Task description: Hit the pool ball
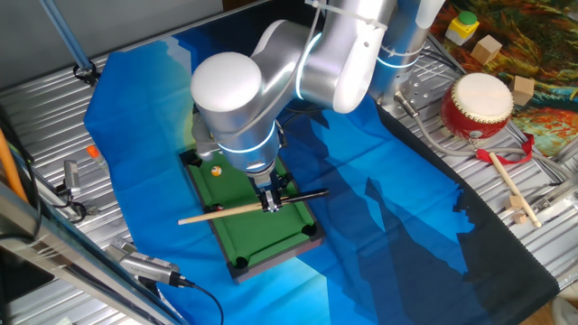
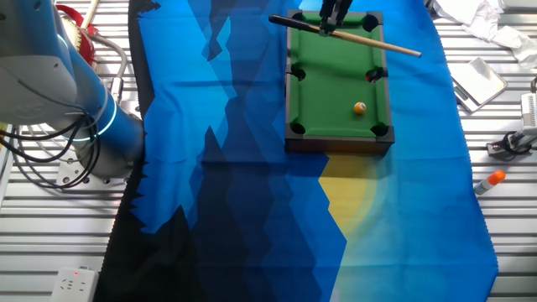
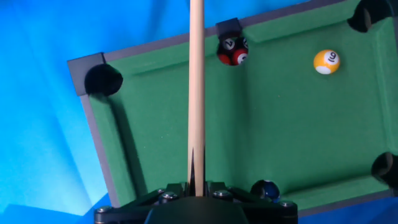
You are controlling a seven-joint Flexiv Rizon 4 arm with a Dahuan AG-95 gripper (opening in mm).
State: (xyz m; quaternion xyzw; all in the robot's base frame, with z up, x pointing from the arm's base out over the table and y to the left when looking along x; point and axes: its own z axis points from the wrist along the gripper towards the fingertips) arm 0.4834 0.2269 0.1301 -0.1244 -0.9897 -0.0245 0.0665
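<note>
Gripper point(image 1: 270, 204) is closed on the wooden cue stick point(image 1: 237, 210), which lies across the miniature pool table point(image 2: 339, 126) on the worktop. Pool ball point(image 3: 326, 61) (orange-yellow, pale spot) rests on the green felt, well apart from the cue. A red ball point(image 3: 233, 51) sits at a side pocket.
</note>
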